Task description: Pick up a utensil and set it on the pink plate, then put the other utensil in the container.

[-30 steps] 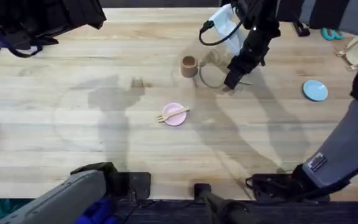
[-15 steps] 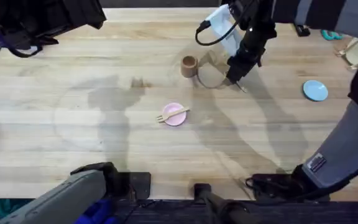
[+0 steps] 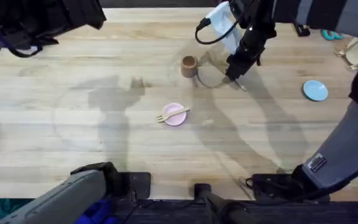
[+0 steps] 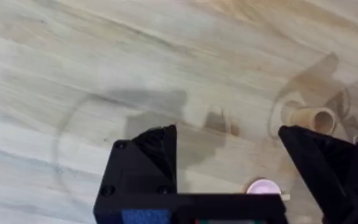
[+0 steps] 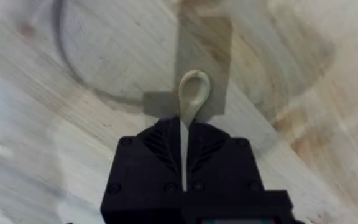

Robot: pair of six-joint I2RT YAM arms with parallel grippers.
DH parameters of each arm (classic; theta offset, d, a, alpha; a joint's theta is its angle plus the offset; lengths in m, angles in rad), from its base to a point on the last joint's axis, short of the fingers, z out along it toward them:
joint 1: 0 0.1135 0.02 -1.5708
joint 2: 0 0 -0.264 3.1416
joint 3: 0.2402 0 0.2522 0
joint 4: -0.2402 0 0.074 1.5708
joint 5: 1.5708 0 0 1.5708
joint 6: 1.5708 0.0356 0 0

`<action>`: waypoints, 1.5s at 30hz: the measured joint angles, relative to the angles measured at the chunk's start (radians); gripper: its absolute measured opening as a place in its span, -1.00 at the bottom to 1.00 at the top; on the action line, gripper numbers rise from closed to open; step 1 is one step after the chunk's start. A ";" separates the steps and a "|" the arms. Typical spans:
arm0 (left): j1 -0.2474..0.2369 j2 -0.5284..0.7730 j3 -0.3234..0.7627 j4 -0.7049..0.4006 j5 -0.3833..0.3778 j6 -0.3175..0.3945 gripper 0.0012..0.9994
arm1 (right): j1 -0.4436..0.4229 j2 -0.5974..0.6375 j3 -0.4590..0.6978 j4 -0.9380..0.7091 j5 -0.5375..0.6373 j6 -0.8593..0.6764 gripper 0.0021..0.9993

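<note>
A: Overhead status?
B: fork [image 3: 171, 114] lies across pink plate [image 3: 175, 114] mid-table. brown cup [image 3: 189, 66] upright farther back. right gripper [image 3: 234, 74] just right of the cup, low over the table
A: Left wrist?
B: left gripper [image 4: 229, 155] spread wide, holding nothing
A: Right wrist?
B: fingers [image 5: 160, 146] clamped on spoon [image 5: 192, 93] handle, bowl poking out past the tips

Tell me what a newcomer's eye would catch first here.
The right gripper, at the table's far side just right of the brown cup, is shut on the wooden spoon, still down at the table top. Mid-table, the wooden fork lies across the pink plate.
</note>
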 joint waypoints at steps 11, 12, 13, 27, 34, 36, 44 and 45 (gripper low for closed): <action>0.001 0.031 0.004 0.137 0.038 0.126 0.99 | -0.013 -0.131 0.000 0.027 0.000 0.000 -0.94; 0.001 0.047 0.005 0.152 0.060 0.173 0.99 | -0.014 -0.143 0.000 0.031 0.000 0.000 -0.94; 0.001 0.066 0.006 0.162 0.083 0.219 0.99 | -0.016 -0.152 0.000 0.034 0.000 0.000 -0.94; 0.001 0.369 0.006 0.271 0.515 0.922 0.99 | -0.017 -0.200 0.000 0.112 -0.001 0.015 -0.94; 0.001 0.496 0.006 0.333 0.596 1.137 0.99 | -0.017 -0.200 0.000 0.118 -0.004 0.022 -0.94; 0.004 0.529 0.006 0.341 0.622 1.176 0.99 | -0.018 -0.200 0.000 0.126 -0.019 0.022 -0.94; 0.076 0.573 0.006 0.291 0.863 1.409 0.98 | -0.033 -0.200 0.000 0.194 -0.158 0.025 -0.94; 0.090 0.575 0.006 0.281 0.894 1.438 0.98 | -0.033 -0.200 0.000 0.218 -0.165 0.031 -0.94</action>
